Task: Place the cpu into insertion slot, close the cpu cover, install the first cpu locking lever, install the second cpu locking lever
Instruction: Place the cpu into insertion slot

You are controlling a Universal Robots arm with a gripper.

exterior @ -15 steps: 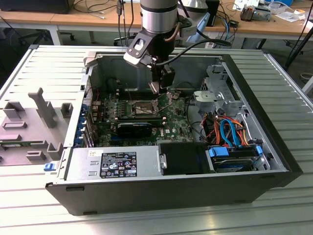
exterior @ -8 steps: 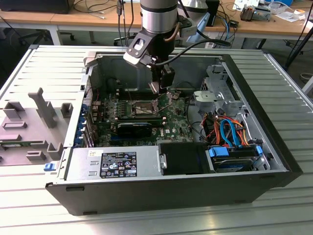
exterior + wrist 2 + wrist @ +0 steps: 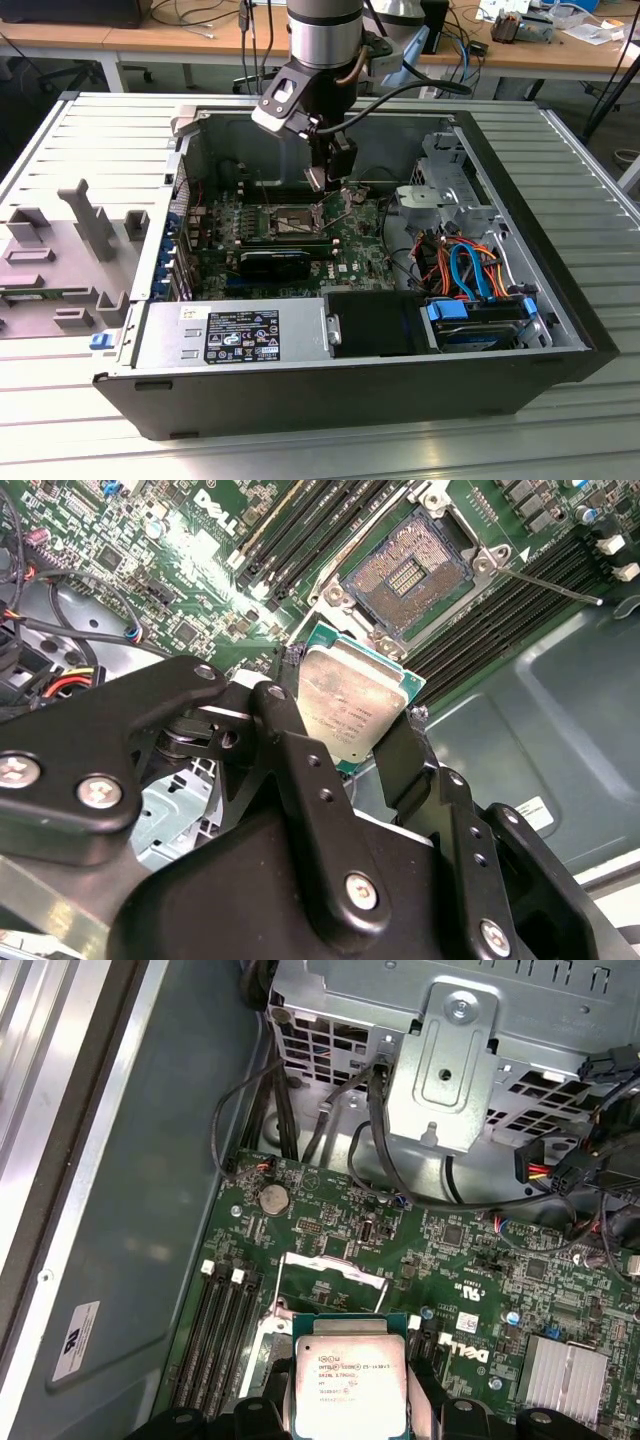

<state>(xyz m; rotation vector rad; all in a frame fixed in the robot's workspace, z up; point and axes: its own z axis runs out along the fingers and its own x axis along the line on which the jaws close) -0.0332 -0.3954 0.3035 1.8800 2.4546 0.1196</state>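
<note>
In the exterior view, an open computer case (image 3: 560,300) lies on a slatted metal surface (image 3: 600,180). The arm's end effector (image 3: 319,178) hangs inside the case, just above the insertion slot (image 3: 285,222) on the green circuit board (image 3: 352,242). In the second wrist view, the black fingers (image 3: 288,722) are clenched on opposite edges of the cpu (image 3: 352,705), silvery top showing, held in the air apart from the open, dark-centred insertion slot. In the first wrist view, the clamped cpu sits before the raised cpu cover (image 3: 330,1263).
</note>
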